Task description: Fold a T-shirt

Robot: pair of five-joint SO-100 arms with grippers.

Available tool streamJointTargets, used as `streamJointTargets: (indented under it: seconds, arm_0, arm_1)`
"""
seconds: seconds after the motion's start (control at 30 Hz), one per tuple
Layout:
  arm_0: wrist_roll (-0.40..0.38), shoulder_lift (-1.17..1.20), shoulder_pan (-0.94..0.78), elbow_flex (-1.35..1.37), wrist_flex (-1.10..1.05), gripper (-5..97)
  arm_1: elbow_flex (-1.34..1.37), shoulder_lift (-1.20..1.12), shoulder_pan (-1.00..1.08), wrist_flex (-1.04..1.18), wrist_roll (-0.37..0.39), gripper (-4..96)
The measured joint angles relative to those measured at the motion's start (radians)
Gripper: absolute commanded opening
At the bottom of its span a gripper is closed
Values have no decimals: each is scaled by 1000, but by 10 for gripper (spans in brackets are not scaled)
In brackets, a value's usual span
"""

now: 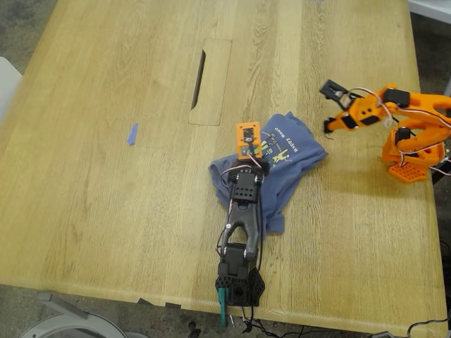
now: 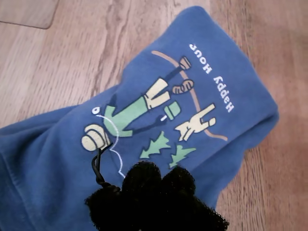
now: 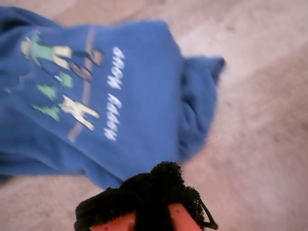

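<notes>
The T-shirt (image 1: 282,158) lies bunched on the tabletop (image 1: 106,211), just below the tabletop's recessed slot (image 1: 210,81) in the exterior view and a little toward that view's right. Its long axis runs on a diagonal in that view: the printed chest end points away from the black arm's base (image 1: 239,285), toward the orange arm's side, and a narrower tail of cloth trails back toward the base. The print of cartoon figures (image 2: 144,115) and the lettering (image 2: 214,77) face up.

The first pincer (image 2: 156,175) hangs low over the T-shirt, right beside the print; its black padded tips sit close together, but whether any cloth is caught between them cannot be told. In the exterior view the black arm covers the middle of the garment.

The second pincer (image 1: 330,105) is held above bare wood beside the T-shirt's chest end, apart from it, with its jaws spread. Its wrist view is blurred. A small blue scrap (image 1: 132,134) lies well away from the slot, on the opposite side from the T-shirt.
</notes>
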Motion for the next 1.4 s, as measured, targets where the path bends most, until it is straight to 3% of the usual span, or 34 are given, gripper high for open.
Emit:
streamJointTargets:
  seconds: [0.27, 0.53, 0.97, 1.4]
  arm_0:
    - [0, 0, 25, 80, -117, -1]
    - [0, -135, 9, 167, -345, -1]
    - [-15, -351, -158, 167, -532, -1]
    - [-28, -353, -351, 167, -529, -1]
  arm_1:
    - [-308, -476, -118, -253, -6, -1]
    - [-324, -666, -193, -433, -6, -1]
    - [146, -523, -143, -644, 14, -1]
    - [489, -178, -66, -591, 15, -1]
